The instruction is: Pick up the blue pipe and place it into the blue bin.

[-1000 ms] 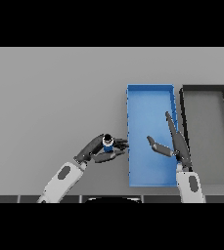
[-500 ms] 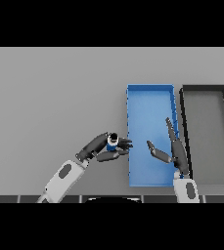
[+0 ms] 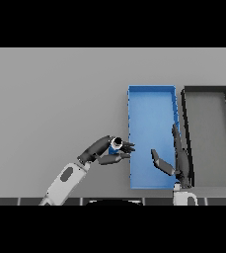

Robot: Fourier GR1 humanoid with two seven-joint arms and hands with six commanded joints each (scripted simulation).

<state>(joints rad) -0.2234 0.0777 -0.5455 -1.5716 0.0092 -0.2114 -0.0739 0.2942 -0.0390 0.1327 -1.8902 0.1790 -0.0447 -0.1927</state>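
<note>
Left hand [image 3: 104, 150] fingers curled round blue pipe [image 3: 116, 145], just left of blue bin [image 3: 150, 94].

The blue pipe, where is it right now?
In the head view, the blue pipe sits in the fingers of the left hand, just left of the blue bin, near its lower left edge.

light: even, diffuse, moderately dim, no clear source | shadows: faint soft ones under the left hand [image 3: 104, 150] and beside the right hand [image 3: 176, 160] | glare: small pale highlight on the pipe [image 3: 116, 144] end at the left fingertips | distortion: straight edges throughout
</note>
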